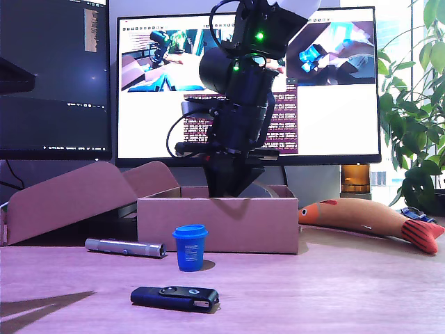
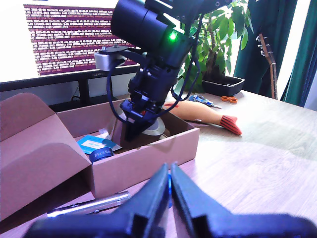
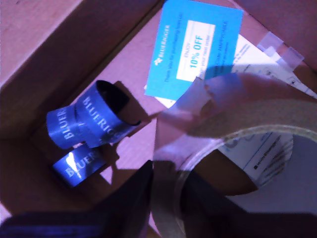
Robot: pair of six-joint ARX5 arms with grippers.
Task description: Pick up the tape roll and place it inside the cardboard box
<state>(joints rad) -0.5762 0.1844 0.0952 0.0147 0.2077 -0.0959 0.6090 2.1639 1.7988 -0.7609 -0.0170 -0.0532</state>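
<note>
On the wooden desk (image 1: 348, 278), my second gripper (image 3: 166, 198) pinches the wide tan tape roll's (image 3: 237, 144) wall inside the low brown cardboard box (image 1: 219, 226); the box wall hides it from outside. My first gripper (image 2: 168, 186) is pressed together.

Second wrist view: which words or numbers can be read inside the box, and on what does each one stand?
"BLUERIGGER": on the curled blue band.
"BLUE...", cut off: on the flat blue band piece.
"10% OFF": on the blue card.
Small print on that card and on the white paper: too small to read.

A wooden desk (image 1: 348, 285) carries two lit monitors (image 1: 327, 90), with a leafy plant (image 1: 414, 118) by bright window light.
</note>
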